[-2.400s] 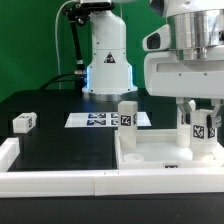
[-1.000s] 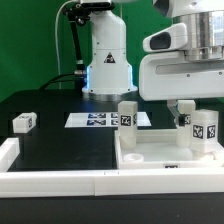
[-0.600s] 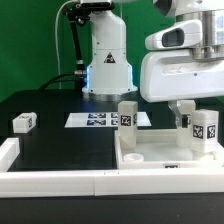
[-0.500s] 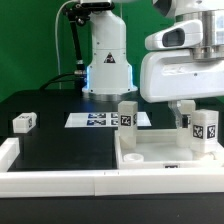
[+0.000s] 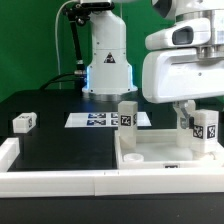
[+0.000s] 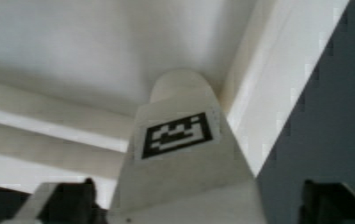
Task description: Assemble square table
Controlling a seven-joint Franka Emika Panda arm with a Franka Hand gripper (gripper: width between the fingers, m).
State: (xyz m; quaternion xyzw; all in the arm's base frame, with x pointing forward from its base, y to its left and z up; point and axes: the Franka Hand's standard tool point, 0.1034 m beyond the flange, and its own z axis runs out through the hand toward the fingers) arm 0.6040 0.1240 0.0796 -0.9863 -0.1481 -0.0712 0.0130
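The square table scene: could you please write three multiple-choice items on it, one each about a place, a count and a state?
1. Where does the loose leg lie?
A) on the black surface, to the exterior view's left of the marker board
B) on top of the marker board
C) stacked on another leg

2. How many legs stand upright on the panel?
A) one
B) three
C) four

3. How is the gripper?
A) shut on the loose leg
B) open, with a leg between its fingers
C) out of view

Answers:
1 A, it lies by itself on the black surface.
2 B, one leg stands nearer the marker board and two legs by the gripper.
3 B, the wrist view shows gaps on both sides of the leg.
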